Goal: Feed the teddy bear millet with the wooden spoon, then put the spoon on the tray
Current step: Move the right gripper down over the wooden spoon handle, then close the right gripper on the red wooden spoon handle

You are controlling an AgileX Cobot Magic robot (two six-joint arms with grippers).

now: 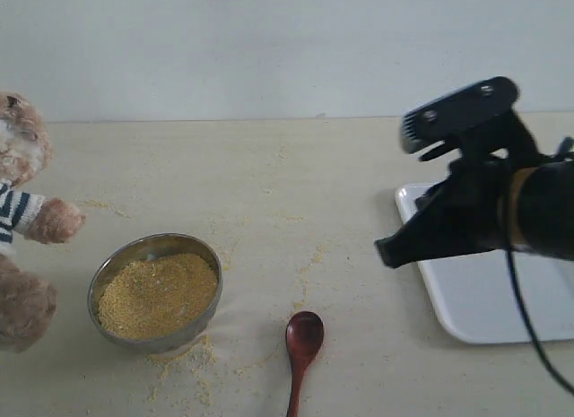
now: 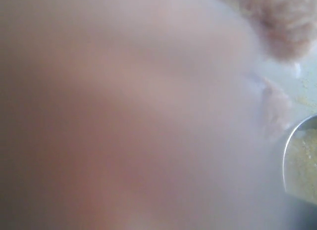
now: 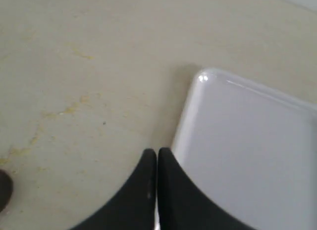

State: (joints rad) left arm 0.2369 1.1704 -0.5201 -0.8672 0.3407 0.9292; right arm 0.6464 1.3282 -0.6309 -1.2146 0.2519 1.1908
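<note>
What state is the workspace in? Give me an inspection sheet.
Surface: beige table, loose grains scattered by the bowl.
Job's things: teddy bear at left edge; millet heaped in metal bowl; wooden spoon lying on the table; tray at right.
Clutter: nothing seen.
End effectors: right end effector shut, empty, over the tray's edge; left not in view, its camera blurred.
Cables: black cable hangs over the tray.
Surroundings: plain pale wall.

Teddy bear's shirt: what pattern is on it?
The teddy bear wears navy-and-white stripes; the exterior view shows them best.
</note>
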